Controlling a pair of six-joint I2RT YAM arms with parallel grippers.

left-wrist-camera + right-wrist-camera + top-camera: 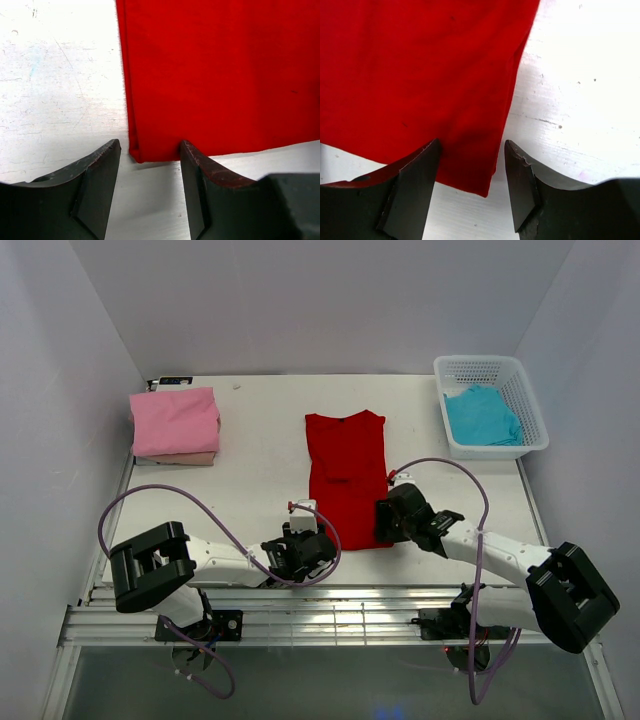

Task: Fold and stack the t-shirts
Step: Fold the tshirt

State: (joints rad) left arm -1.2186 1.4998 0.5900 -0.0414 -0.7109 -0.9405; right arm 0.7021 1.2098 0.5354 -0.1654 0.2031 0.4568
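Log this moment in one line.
red shirt: sides folded, flat | left pincer: open, near-left corner | right pincer: open, near-right corner

Lab test booth: plain white walls (300, 300) around a white table (250, 490), aluminium rails (330, 612).

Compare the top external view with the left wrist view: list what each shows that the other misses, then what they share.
Top only: pink t-shirt stacked on a beige one, turquoise t-shirt in the basket, right hand. Left wrist only: the red t-shirt shows a doubled edge at its near corner, between open fingers. Both: red t-shirt, table, left hand.
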